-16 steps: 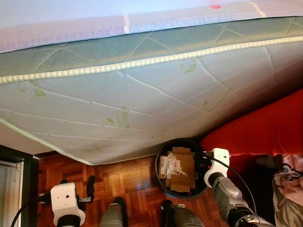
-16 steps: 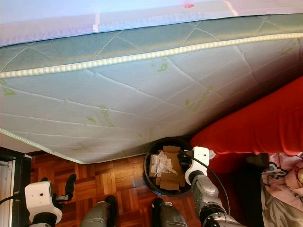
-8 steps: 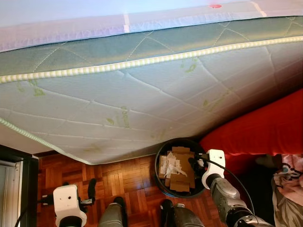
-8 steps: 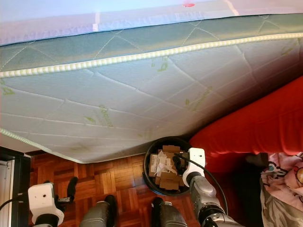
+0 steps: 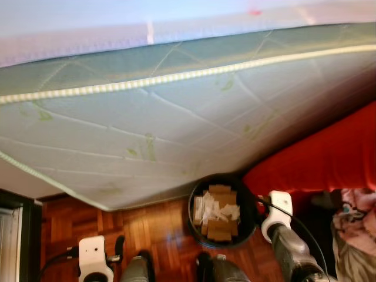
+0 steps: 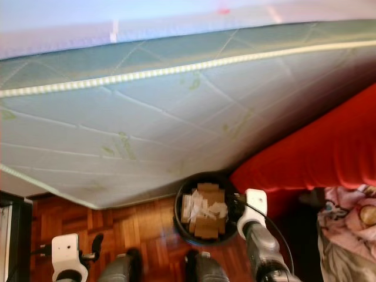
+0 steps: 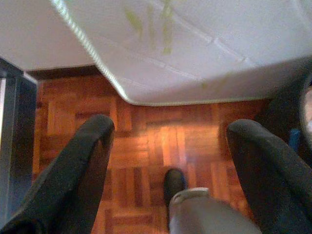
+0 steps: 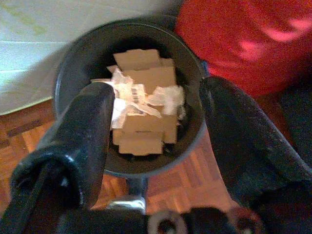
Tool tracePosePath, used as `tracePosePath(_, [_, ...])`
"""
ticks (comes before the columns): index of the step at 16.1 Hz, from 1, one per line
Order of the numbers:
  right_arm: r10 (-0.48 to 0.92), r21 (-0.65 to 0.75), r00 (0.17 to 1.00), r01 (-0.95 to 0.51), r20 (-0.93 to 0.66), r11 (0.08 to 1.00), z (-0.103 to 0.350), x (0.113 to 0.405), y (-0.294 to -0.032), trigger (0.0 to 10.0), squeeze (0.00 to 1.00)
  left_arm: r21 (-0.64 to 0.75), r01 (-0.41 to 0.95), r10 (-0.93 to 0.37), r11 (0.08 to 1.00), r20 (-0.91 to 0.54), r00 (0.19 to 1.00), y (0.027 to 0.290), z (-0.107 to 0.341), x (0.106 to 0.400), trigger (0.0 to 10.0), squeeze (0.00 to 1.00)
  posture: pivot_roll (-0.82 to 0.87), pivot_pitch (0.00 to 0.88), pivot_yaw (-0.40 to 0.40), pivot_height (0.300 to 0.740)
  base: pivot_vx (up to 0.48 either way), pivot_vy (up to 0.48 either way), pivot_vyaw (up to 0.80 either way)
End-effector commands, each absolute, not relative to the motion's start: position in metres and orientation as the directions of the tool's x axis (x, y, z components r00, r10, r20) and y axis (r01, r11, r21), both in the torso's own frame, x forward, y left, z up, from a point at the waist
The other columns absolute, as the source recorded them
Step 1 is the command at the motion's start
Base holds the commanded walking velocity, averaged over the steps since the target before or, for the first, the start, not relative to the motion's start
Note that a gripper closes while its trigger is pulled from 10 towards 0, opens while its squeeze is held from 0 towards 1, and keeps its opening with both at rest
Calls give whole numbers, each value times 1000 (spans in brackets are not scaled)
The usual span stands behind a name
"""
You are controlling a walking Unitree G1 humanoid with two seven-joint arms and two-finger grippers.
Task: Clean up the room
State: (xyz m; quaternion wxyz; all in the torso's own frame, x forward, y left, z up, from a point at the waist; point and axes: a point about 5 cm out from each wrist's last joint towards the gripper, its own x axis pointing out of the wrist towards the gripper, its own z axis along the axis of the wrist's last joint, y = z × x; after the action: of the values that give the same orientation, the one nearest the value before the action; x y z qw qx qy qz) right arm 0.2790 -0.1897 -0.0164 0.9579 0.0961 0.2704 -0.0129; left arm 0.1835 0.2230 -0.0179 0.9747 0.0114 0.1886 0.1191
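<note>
A round black bin [image 5: 197,226] stands on the parquet floor, holding cardboard pieces [image 5: 218,230] and crumpled white paper [image 5: 228,210]. My right gripper [image 8: 156,90] is open just off the bin's right rim, nothing between its fingers; its white wrist [image 5: 276,212] shows beside the bin. In the right wrist view the bin [image 8: 73,73] and its cardboard [image 8: 141,131] lie ahead between the fingers. My left gripper [image 7: 170,124] is open and held low over bare parquet, left of my legs; one black finger [image 5: 119,245] shows.
A large quilted mattress [image 5: 176,117] leans overhead, its lower edge just behind the bin. A red blanket [image 5: 317,158] lies at the right, with patterned cloth [image 5: 352,229] below it. A dark frame [image 5: 26,235] stands at the left. Parquet floor [image 5: 70,229] lies between.
The view has shifted and blurred. My right gripper has drawn back from over the bin to its right rim, and more white paper shows inside. The left arm sits lower in the picture.
</note>
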Motion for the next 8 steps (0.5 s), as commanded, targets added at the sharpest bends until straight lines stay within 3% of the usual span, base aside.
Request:
tracePosePath(1, [6,183,818,122,-575,976,-31,262,-191,10000,0,62,-252,253,966,-432,865,227,-33,170,10000,0,168,162,-109,740,0,0,0])
tracePosePath(4, [-20,176,788,163,-615,971,-44,246,-192,10000,0,77,-254,259,964,-480,838,235,-44,183,10000,0,153,66,-83,740,0,0,0])
tracePosePath(8, [-52,186,735,238,-677,953,-60,221,-194,10000,0,86,-253,256,963,-572,779,237,-58,182,10000,0,118,0,-49,740,0,0,0])
